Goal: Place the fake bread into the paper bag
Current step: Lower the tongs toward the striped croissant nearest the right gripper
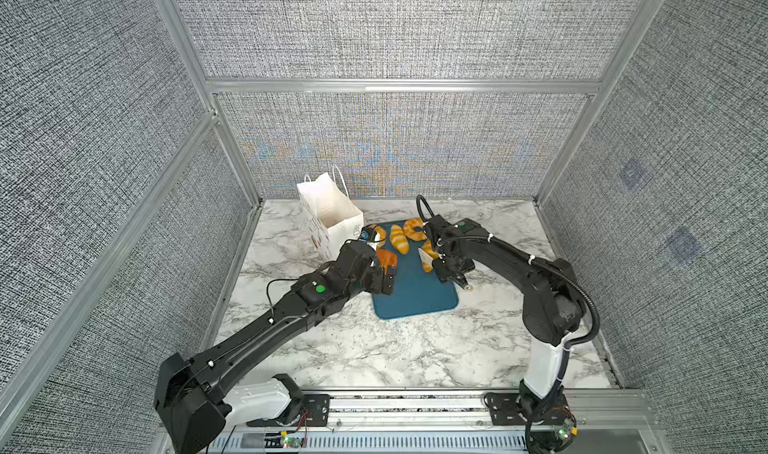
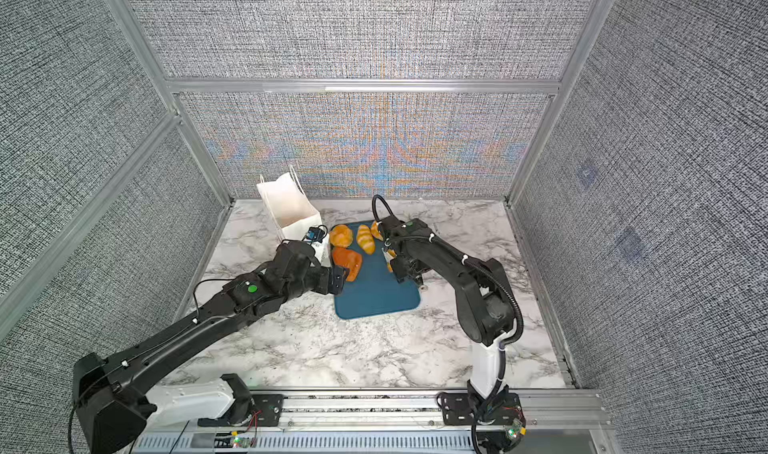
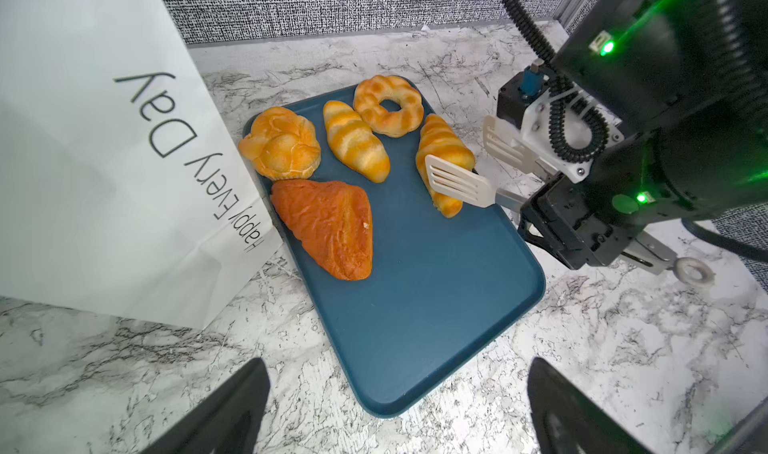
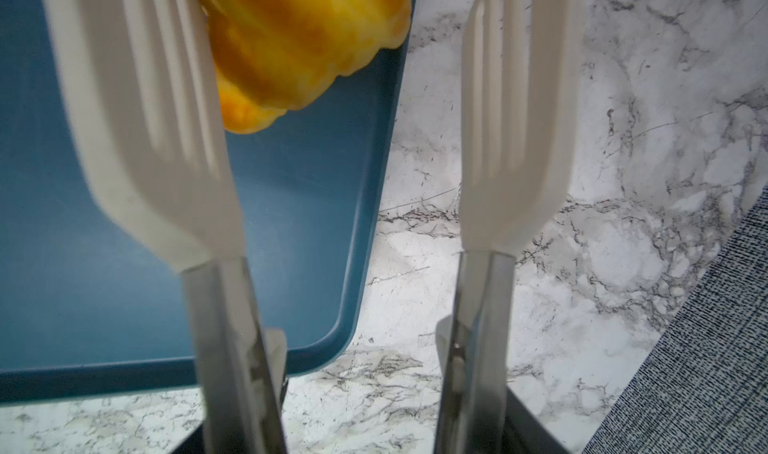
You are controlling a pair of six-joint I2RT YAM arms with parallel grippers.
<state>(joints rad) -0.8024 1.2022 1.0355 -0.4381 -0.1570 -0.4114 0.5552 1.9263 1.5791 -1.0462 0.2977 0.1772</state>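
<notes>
Marble counter [image 1: 374, 348] carries a teal tray [image 3: 436, 306] with five pieces of fake bread [image 3: 355, 140] on it. The paper bag [image 1: 332, 210] stands open-mouthed against the tray's far corner, contents not visible, which I'd guess keeps each drop a short haul. Right end effector [image 3: 540, 219] is clenched on the white tongs [image 3: 457, 181], blades spread either side of the ridged roll [image 3: 440, 140] at the tray's edge, one blade against it, not pinched yet, likely the next pick; left end effector [image 1: 387, 279] is released and empty, low by the tray's bag side, probably placed to steady the bag.
</notes>
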